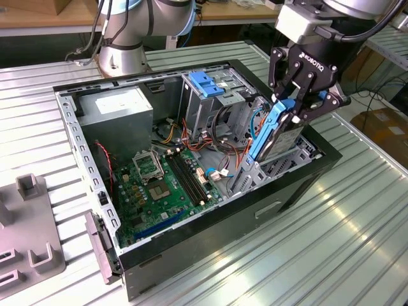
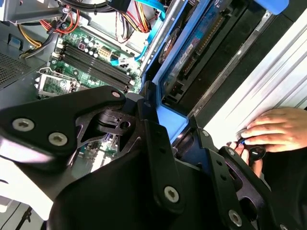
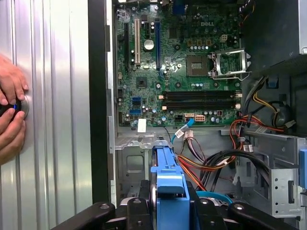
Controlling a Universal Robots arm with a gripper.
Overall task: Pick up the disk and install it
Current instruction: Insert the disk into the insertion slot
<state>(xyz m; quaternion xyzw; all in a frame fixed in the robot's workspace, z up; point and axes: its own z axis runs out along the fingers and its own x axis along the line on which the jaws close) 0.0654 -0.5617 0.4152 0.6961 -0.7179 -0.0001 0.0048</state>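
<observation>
The pincer (image 1: 291,105) is clamped on the disk (image 1: 275,134), gripping its blue carrier rail. The disk hangs tilted just below it, lower end inside the open computer case (image 1: 210,239) on the worktop (image 1: 357,217).

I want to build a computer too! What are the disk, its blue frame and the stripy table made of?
The disk looks like metal: dull silver-grey face. Its blue frame is probably plastic: bright even colour, soft shine. The table seems metal, maybe aluminium: ribbed silver surface with bright glints.
</observation>
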